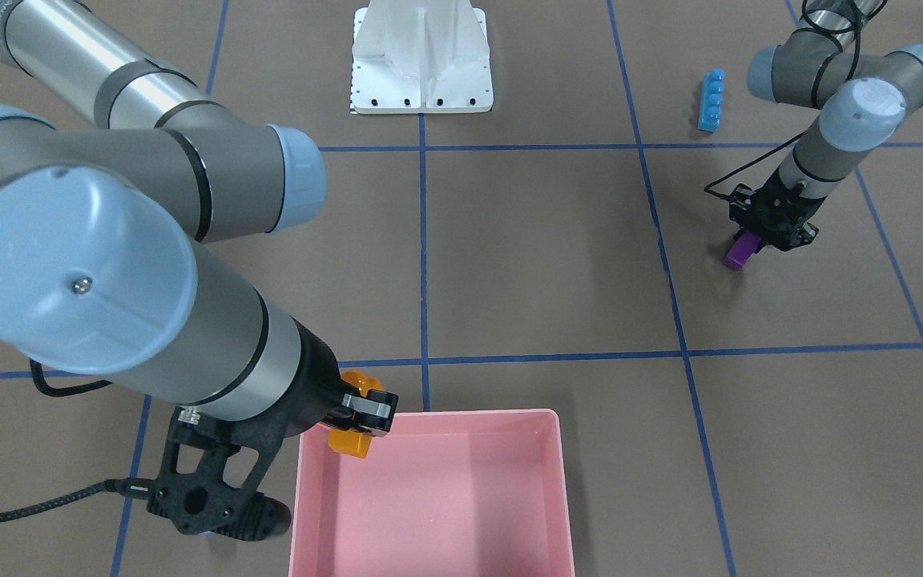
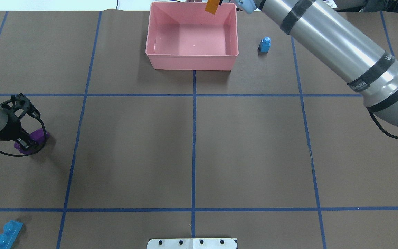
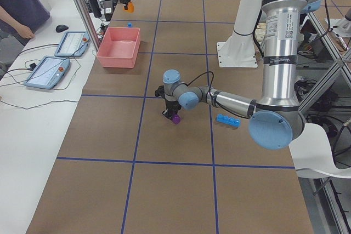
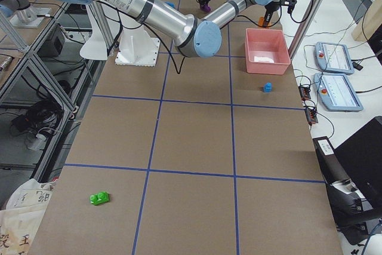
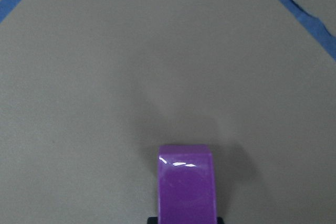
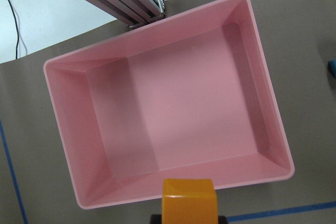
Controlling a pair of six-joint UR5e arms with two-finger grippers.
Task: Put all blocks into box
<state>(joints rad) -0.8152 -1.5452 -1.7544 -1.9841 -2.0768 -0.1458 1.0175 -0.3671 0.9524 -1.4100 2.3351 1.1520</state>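
My right gripper (image 1: 364,418) is shut on the orange brick (image 1: 348,441) and holds it over a corner of the empty pink box (image 1: 562,481). The right wrist view shows the orange brick (image 6: 189,201) over the box's near rim (image 6: 173,190). My left gripper (image 1: 759,240) is shut on the long purple brick (image 1: 737,256), low at the table; the brick also shows in the left wrist view (image 5: 186,182). The long light blue brick (image 2: 7,233) lies near the robot's base on the left. The small light blue brick (image 2: 264,44) stands right of the box (image 2: 192,63). The green brick (image 4: 99,197) lies far off on the right.
The white robot base (image 1: 421,64) stands at the table's near middle edge. Blue tape lines grid the brown table. Beyond the box, off the table, are two tablets (image 3: 71,42) and a person (image 3: 19,4).
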